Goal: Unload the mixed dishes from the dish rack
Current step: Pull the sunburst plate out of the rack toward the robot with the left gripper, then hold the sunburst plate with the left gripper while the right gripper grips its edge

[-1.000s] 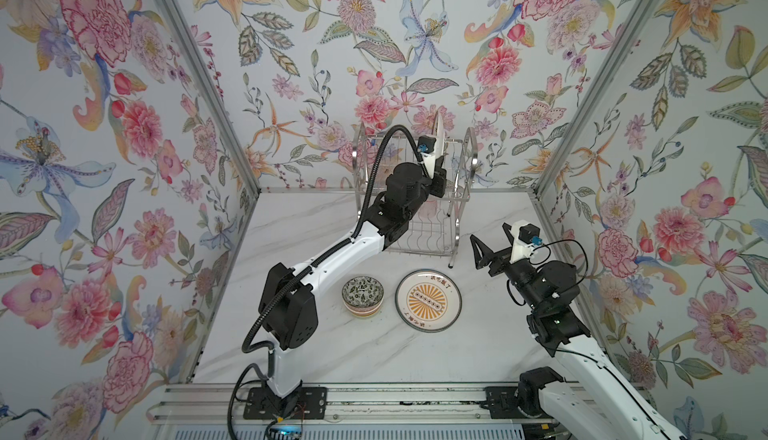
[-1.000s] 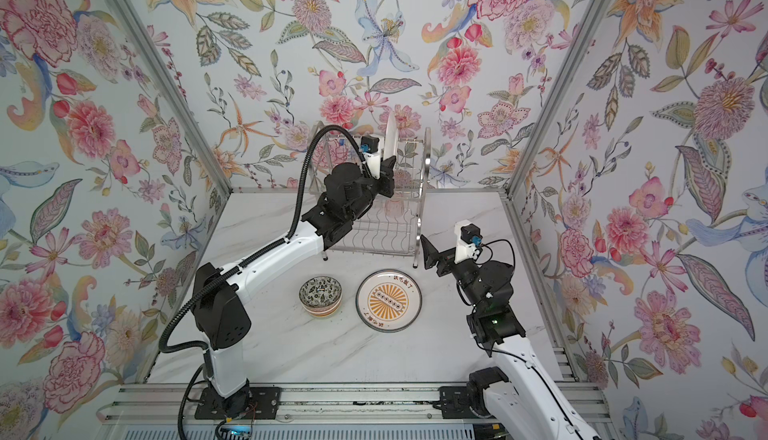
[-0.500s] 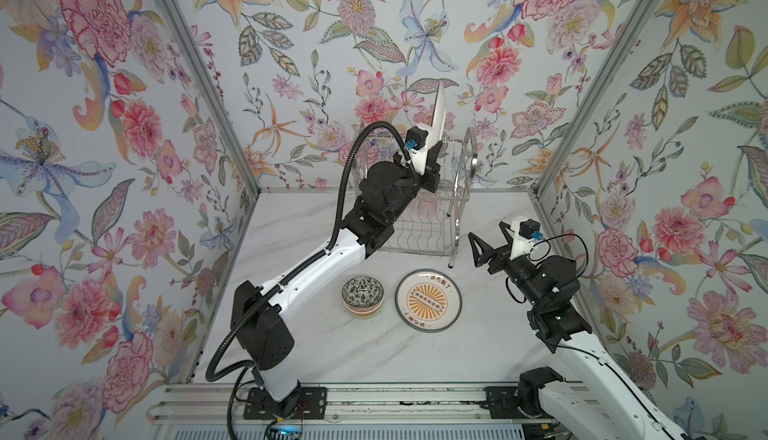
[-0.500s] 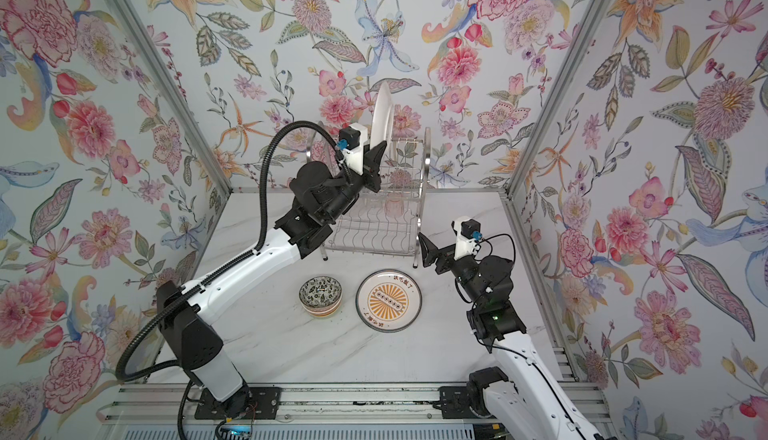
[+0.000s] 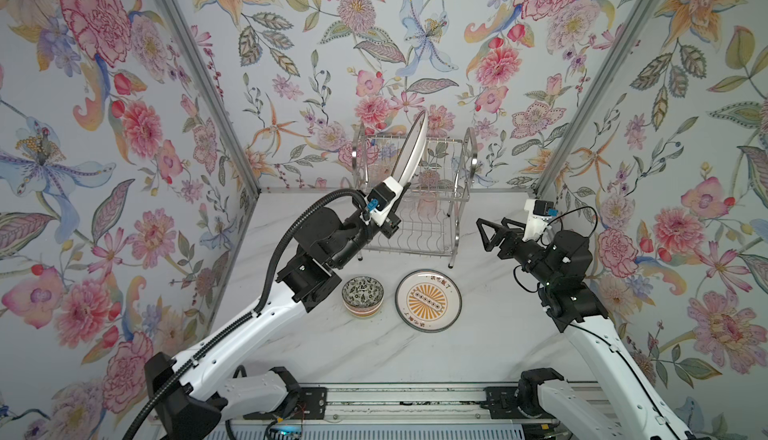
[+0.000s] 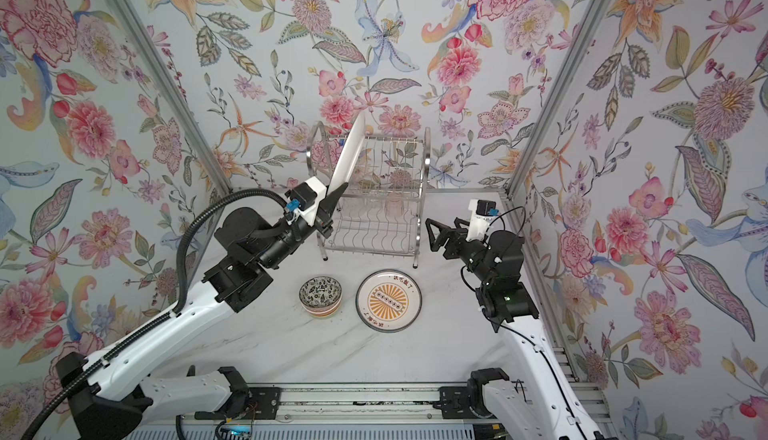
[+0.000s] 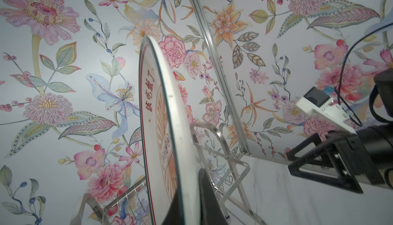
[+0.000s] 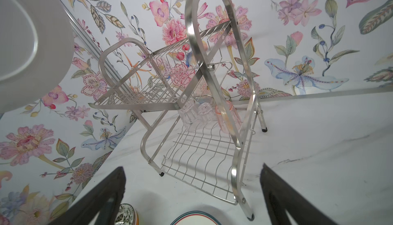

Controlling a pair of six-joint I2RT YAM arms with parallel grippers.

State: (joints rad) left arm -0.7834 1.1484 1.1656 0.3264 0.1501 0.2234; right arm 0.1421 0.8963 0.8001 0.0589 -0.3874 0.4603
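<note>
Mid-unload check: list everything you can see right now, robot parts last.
dish rack: one, steel, centre back
clear cups: two, rack's lower tier
pink-tinted cup: one, beside them
held plate: one, white, dark-rimmed, on edge, raised at rack's left
flat plate: one, white with orange sunburst, lying before rack
bowl: one, black-and-white patterned, left of flat plate
table: one, white marble
walls: floral, three sides
left end effector: shut on held plate
right end effector: open, empty, right of rack

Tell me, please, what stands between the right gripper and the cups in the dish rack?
Only the dish rack's arched side frame: in the right wrist view it crosses the pink-tinted cup, with bare tabletop before the right gripper.
</note>
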